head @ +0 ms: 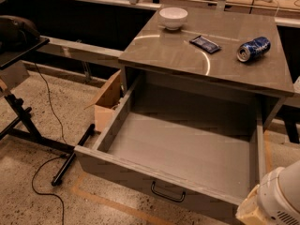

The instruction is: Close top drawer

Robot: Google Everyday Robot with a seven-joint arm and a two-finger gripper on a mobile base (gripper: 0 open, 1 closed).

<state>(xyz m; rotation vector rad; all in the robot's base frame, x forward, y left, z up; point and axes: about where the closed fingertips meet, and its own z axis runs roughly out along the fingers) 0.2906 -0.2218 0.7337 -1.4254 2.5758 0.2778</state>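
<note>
The top drawer (178,149) is pulled far out of the grey cabinet (206,55) and its grey box is empty. A small black wire handle (167,192) sits centred on its front panel. My gripper (251,211) is at the bottom right corner of the view, a white rounded arm part with a yellowish end, right by the drawer's front right corner. The two lower drawers are hidden under the open one.
On the cabinet top stand a white bowl (173,18), a dark blue packet (205,44) and a blue can (253,48) on its side. A cardboard box (108,100) stands left of the cabinet. A black stand (28,121) and cable (44,172) are on the floor at left.
</note>
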